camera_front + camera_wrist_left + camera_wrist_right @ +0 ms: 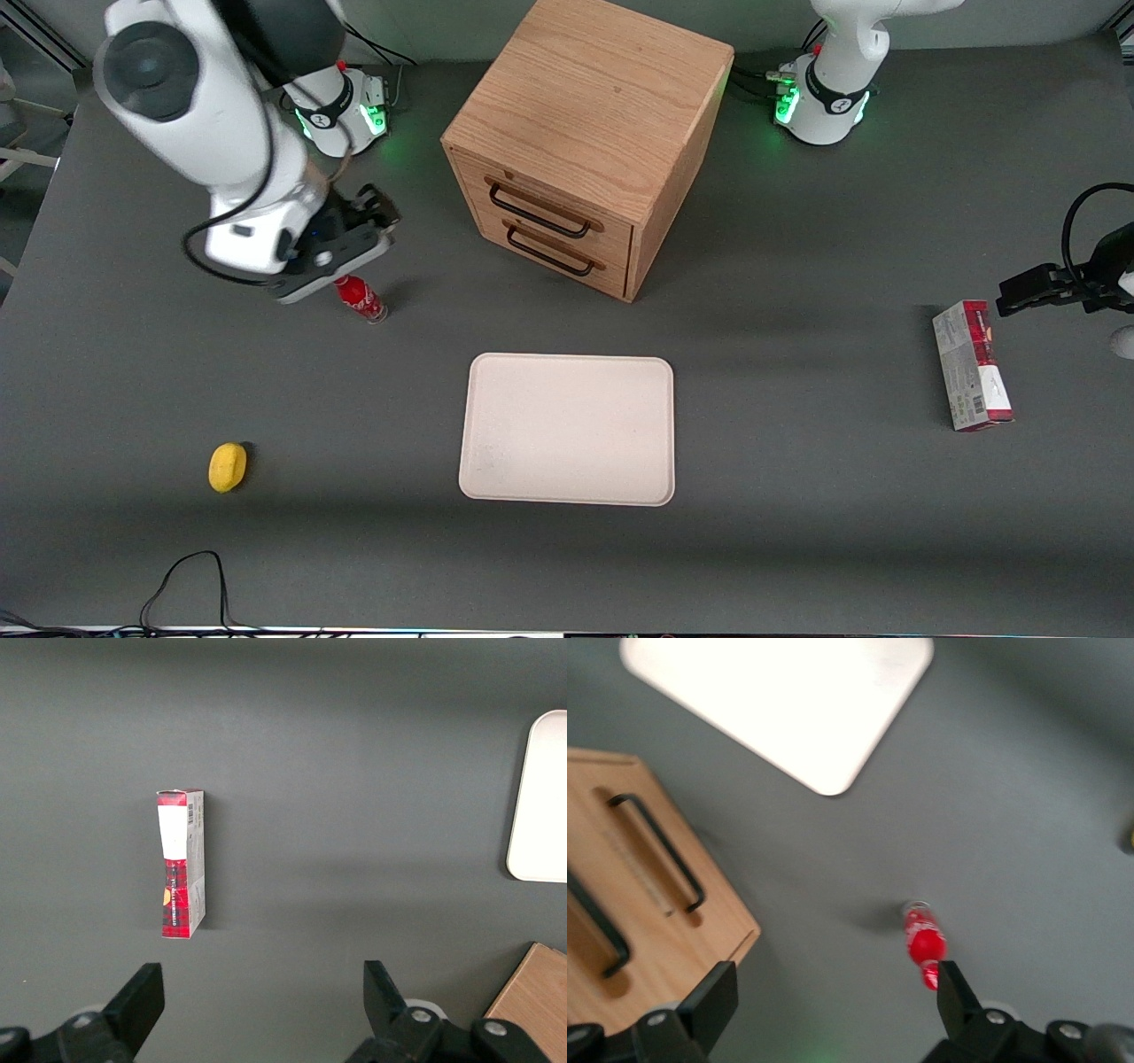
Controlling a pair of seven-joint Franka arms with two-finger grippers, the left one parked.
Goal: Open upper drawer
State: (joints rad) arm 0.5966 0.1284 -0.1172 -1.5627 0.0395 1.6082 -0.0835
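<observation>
Front view: end effector (376,221) fingers apart above red bottle (361,298), upper drawer (542,206) shut, bare tabletop (425,283) between.

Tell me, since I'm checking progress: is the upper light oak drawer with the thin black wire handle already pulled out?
No, the upper drawer sits flush with the cabinet front, and the gripper hangs open above the table, away from its handle.

We take the tray (567,430) on the table (797,549) as dial centre, twelve farthest from the front camera. The cabinet (585,106) stands at twelve, its upper drawer (549,208) above the lower drawer (554,252). A bottle (361,299) stands at ten, the gripper (376,208) above the table just beside it. A small fruit (228,467) lies at nine, a carton (972,365) at three.
</observation>
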